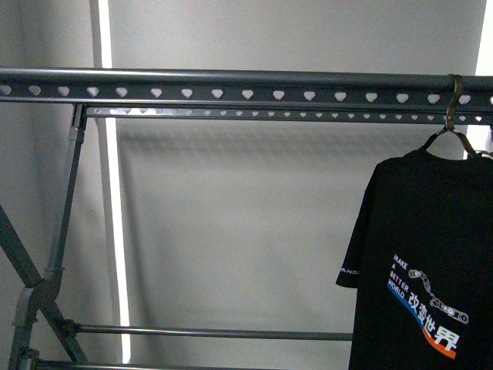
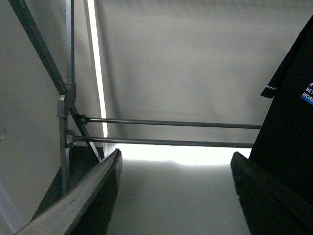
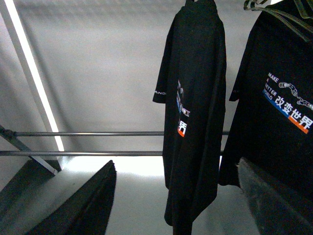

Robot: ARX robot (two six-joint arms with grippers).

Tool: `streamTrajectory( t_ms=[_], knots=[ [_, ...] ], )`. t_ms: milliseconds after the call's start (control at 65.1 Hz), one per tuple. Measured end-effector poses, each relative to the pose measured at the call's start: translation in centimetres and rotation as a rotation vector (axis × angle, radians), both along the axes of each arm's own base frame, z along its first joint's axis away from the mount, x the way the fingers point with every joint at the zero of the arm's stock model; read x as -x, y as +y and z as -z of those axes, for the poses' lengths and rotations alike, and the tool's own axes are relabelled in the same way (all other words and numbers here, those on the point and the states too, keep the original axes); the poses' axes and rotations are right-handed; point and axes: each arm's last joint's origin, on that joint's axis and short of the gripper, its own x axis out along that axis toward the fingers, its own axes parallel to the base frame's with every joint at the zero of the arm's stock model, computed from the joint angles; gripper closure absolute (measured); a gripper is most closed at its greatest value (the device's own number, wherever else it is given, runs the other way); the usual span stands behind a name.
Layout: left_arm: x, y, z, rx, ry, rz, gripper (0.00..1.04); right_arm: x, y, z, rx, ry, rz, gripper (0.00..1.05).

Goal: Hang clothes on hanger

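You have a black T-shirt hanging at the far right of the front view, on a thin wire hanger whose hook loops over the top rail of the dark grey clothes rack. The rail runs across the whole view with its row of heart-shaped holes, and the white "MAKE A BETTER WORLD" print with the blue-orange stripe faces you. Neither arm shows in the front view.

Your left gripper is spread wide with nothing between its fingers; past it you see the rack's two lower crossbars and the shirt's sleeve edge at the side.

Your right gripper is also spread apart and holds nothing. Its camera shows two black T-shirts hanging side by side: one turned edge-on, the other facing the camera with the print readable.
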Motion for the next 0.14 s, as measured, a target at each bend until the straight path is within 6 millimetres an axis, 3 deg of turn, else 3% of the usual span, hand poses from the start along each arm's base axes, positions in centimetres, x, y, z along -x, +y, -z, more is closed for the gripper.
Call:
streamTrajectory(
  t_ms=[92,138],
  knots=[
    [0.0,0.0,0.0,0.0,0.0,0.0,0.09,0.0,0.0,0.0,0.0,0.0,0.0,0.08],
    [0.0,0.0,0.0,0.0,0.0,0.0,0.05,0.0,0.0,0.0,-0.001,0.0,0.0,0.06]
  ],
)
